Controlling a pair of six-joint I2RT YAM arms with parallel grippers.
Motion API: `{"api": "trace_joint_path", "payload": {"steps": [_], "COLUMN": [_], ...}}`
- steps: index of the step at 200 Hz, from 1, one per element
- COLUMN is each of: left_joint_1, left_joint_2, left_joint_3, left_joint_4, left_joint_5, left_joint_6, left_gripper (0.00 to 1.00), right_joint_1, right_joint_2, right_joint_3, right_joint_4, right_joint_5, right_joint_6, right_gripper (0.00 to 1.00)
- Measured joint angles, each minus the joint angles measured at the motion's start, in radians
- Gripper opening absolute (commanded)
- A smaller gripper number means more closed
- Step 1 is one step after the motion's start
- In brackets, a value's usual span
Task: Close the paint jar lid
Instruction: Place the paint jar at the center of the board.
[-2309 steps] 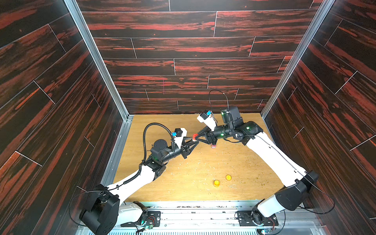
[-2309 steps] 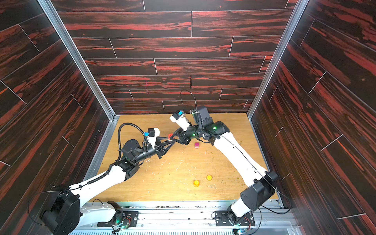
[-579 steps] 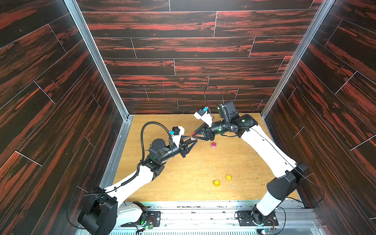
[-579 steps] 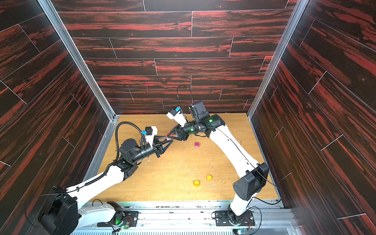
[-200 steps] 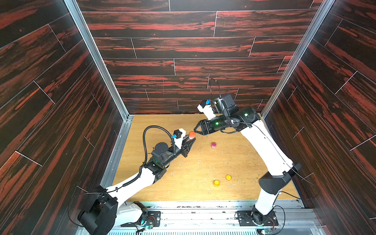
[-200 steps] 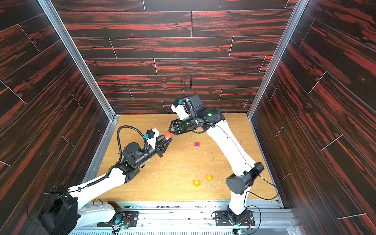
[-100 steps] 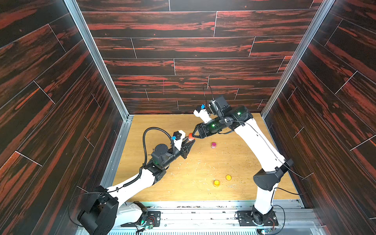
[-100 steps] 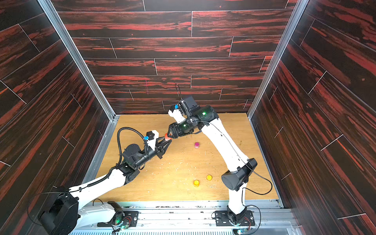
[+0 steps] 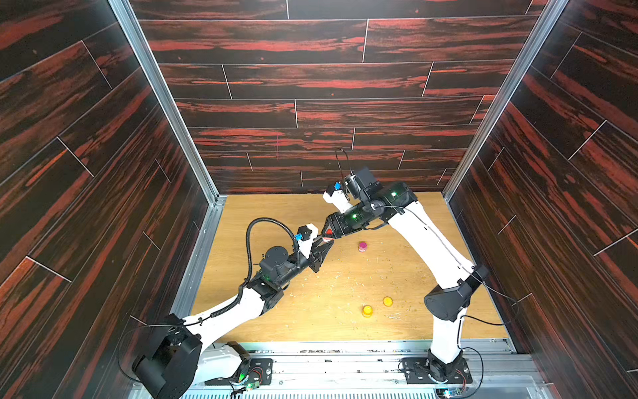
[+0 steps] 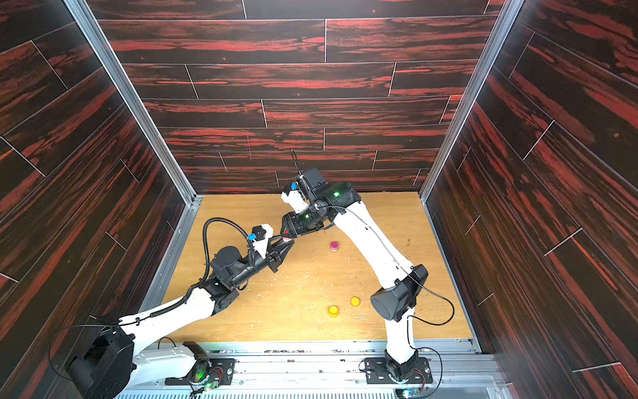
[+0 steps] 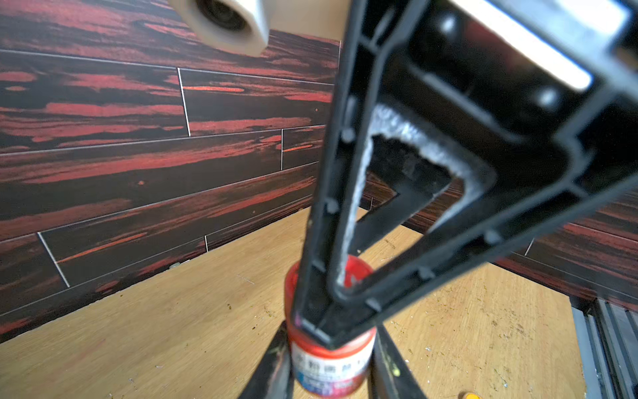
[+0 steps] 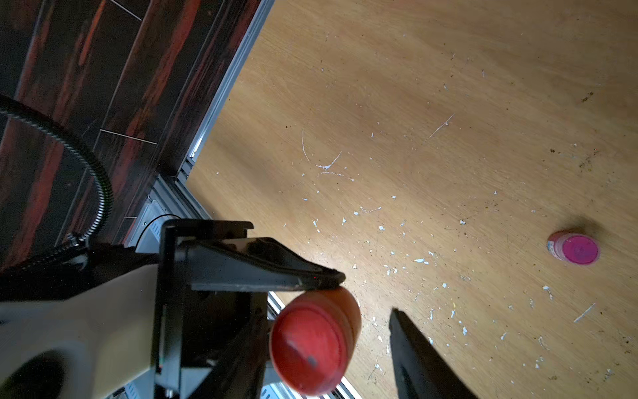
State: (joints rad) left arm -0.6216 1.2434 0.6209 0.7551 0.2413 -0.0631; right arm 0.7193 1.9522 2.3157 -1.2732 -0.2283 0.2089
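Twisting could spin the small red paint jar [image 11: 329,369], only tip-pinched by the clamped left hand [image 9: 324,243]; right hand [image 10: 287,235] sits apart around its round red lid [image 12: 310,349].

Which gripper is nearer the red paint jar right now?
Left. The left gripper is shut on the red paint jar, gripping its body. The right gripper sits open at its lid, one finger clear of it.

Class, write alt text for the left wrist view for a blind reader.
The left claw grips a labelled red paint jar; a black finger of the right claw crosses in front of its lid. Wooden table and dark plank wall behind.
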Motion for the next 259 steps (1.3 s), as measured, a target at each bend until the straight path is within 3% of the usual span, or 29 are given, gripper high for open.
{"api": "trace_joint_path", "payload": {"steps": [64,91,124,166,182,206,216,259], "left_joint_1": [-0.003,-0.007,-0.008,-0.011,-0.012,-0.013,-0.013,-0.013], "left_joint_2": [0.002,0.002,0.002,0.002,0.002,0.002,0.002,-0.016], "left_joint_3": [0.000,0.000,0.000,0.000,0.000,0.000,0.000,-0.025], "left_joint_4": [-0.021,-0.031,-0.032,-0.038,-0.038,-0.037,-0.036,-0.029], "left_joint_5": [-0.016,-0.022,-0.024,-0.029,-0.032,-0.040,-0.046,-0.090], "left_joint_6": [0.022,0.028,0.037,0.039,0.037,0.028,0.027,-0.003], "left_gripper": [0.13,0.13,0.13,0.20,0.31,0.63,0.72,0.87], "right_joint_1": [0.029,0.039,0.042,0.043,0.043,0.044,0.044,0.043], "right_joint_2": [0.047,0.059,0.059,0.059,0.059,0.059,0.059,0.059], "right_joint_3": [0.035,0.041,0.049,0.049,0.049,0.049,0.049,0.046], "right_joint_4": [-0.031,-0.046,-0.056,-0.066,-0.066,-0.065,-0.066,-0.064], "right_joint_5": [0.030,0.037,0.054,0.060,0.061,0.065,0.073,0.158], "right_joint_6": [-0.001,-0.002,-0.003,-0.005,-0.004,-0.002,-0.001,0.000], "right_gripper": [0.57,0.49,0.34,0.30,0.29,0.28,0.28,0.28]}}
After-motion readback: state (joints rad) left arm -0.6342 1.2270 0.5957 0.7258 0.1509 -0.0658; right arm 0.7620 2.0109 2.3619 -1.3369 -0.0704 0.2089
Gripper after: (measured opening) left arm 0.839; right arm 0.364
